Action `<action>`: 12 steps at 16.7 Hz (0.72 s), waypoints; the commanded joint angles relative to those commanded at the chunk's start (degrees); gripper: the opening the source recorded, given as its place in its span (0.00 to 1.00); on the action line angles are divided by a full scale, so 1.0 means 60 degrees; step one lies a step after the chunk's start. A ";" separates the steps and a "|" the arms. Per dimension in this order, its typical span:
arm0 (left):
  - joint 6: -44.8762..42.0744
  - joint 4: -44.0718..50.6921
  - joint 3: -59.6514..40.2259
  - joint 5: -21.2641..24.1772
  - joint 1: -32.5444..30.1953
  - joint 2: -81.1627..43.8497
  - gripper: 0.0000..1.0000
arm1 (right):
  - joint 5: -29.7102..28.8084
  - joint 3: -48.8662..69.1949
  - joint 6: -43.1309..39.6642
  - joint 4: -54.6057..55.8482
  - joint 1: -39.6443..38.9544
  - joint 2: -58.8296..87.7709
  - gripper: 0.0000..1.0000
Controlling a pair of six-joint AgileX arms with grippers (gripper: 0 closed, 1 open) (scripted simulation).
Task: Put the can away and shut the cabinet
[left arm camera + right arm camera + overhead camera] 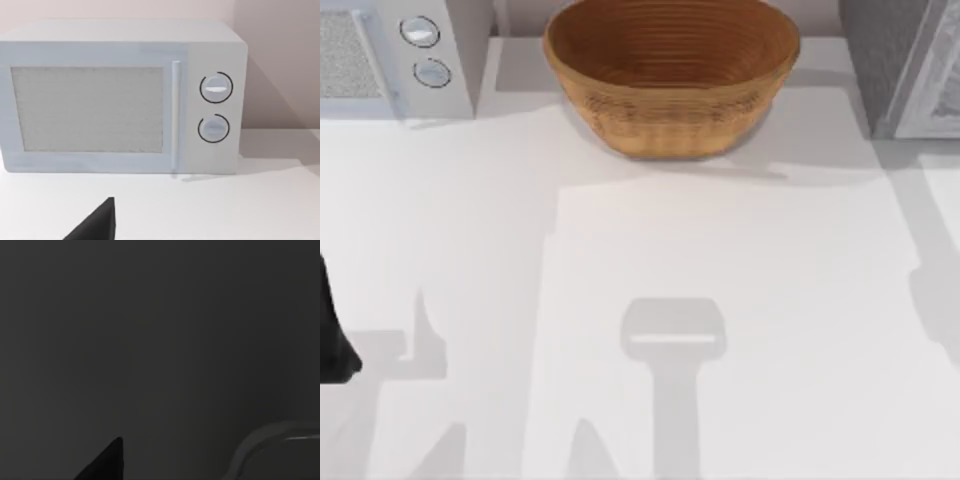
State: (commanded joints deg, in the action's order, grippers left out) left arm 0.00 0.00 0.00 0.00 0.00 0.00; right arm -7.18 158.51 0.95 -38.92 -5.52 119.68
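Honestly, I could not tell if my jaws were apart or together. My left arm (334, 335) sat at the table's (720, 250) left edge, facing the microwave (120, 97). My right wrist view was dark. I judged I should slowly look for the can, nowhere near the basket (670, 75).
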 joint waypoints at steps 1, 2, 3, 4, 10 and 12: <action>0.0000 0.0000 0.0000 0.0000 0.0000 0.0000 1.00 | 0.0000 0.0000 0.0000 0.0000 0.0000 0.0000 1.00; 0.0000 0.0000 0.0000 0.0000 0.0000 0.0000 1.00 | 0.0000 0.0000 0.0000 0.0000 0.0000 0.0000 1.00; 0.0000 0.0000 0.0000 0.0000 0.0000 0.0000 1.00 | 0.0000 -0.0002 0.0000 0.0001 -0.0020 -0.0001 1.00; 0.0000 0.0000 0.0000 0.0000 0.0000 0.0000 1.00 | 0.0000 -0.0002 0.0000 0.0001 -0.0020 -0.0001 1.00; 0.0000 0.0000 0.0000 0.0000 0.0000 0.0000 1.00 | 0.0290 -0.1948 -0.0095 0.1002 0.0078 -0.1956 1.00; 0.0000 0.0000 0.0000 0.0000 0.0000 0.0000 1.00 | 0.0480 -0.3402 -0.0211 0.1518 0.0121 -0.3235 1.00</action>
State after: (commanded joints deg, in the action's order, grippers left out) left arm 0.00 0.00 0.00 0.00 0.00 0.00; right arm -4.30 138.09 -0.31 -29.81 -4.79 100.27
